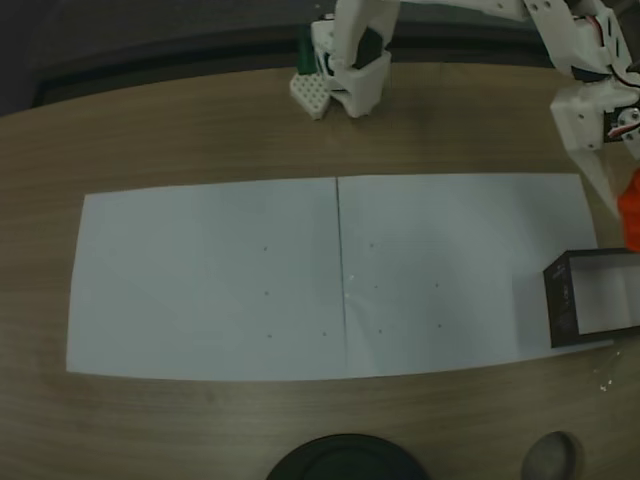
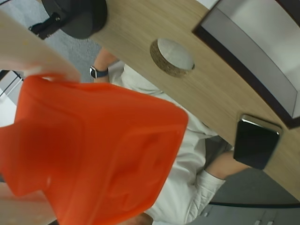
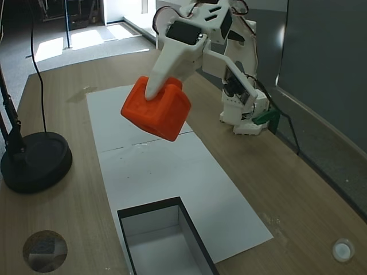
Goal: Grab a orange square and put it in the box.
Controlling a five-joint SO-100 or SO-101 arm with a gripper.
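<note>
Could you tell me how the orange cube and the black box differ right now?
The cube is bright orange and solid; the box has dark walls, a pale inside and an open top. The cube hangs tilted in the gripper above the paper; the box sits flat on the table. The box looks the larger. Both have squared shapes.

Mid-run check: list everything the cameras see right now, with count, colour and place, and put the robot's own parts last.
orange square: 1, orange-red, held in the air above the paper
box: 1, dark walls, pale inside, open, on the paper's near end in a fixed view
paper sheets: 2, white, side by side on the wooden table
round base: 1, black, on the table edge
phone: 1, black, table edge, wrist view
person: 1, white shirt, seated beside the table
gripper: 1, white, shut on the orange square
</note>
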